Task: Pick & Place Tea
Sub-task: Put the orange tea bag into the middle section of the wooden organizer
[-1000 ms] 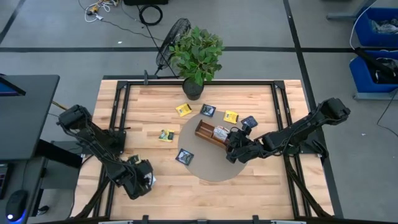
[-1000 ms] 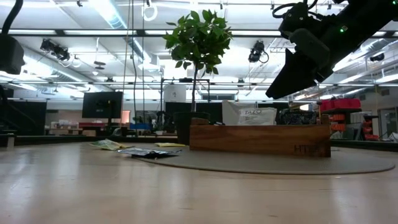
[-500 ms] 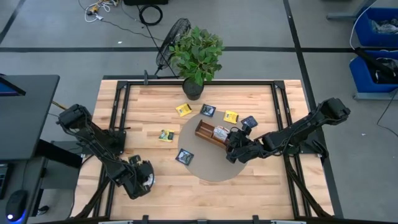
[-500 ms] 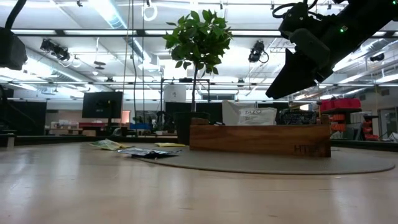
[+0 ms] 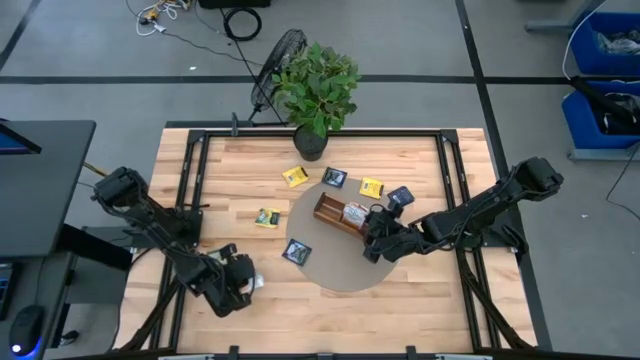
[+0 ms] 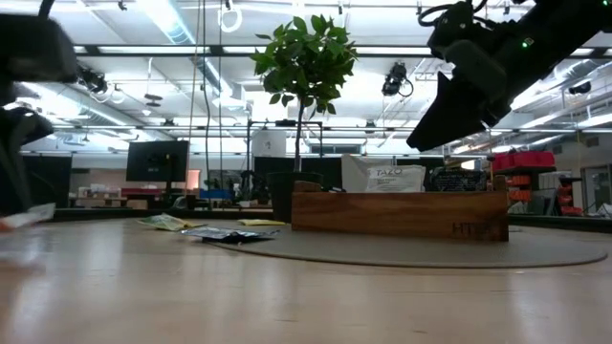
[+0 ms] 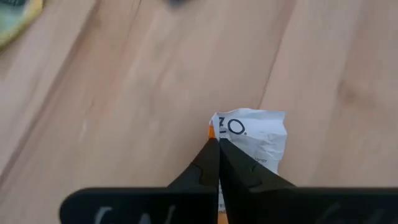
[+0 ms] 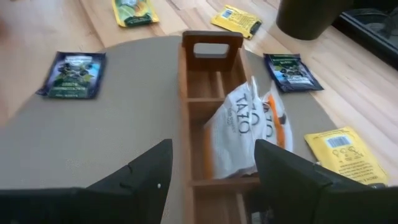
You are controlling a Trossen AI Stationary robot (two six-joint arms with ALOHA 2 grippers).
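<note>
My left gripper is at the table's near left, shut on a white-and-orange tea packet, also seen as the packet in the low view. My right gripper stands open above the brown wooden box on the round mat, touching nothing. White tea packets stand in one compartment of the box. Yellow packets and dark blue packets lie flat around it. My left gripper pinches the white-and-orange packet between its two shut fingers at one edge. The fingers come from above, pointing down. The packet is crumpled at the grip and sticks out past the fingertips over the bare wood; whether it still touches the table I cannot tell.
A potted green plant stands at the table's far edge. A green-yellow packet lies left of the mat and a blue one right of the box. Bare wood spreads along the near edge.
My left gripper has shut on the white-and-orange packet and has shifted a little toward the table's right edge, coming into the low view at its left with the packet. My right gripper has kept still.
</note>
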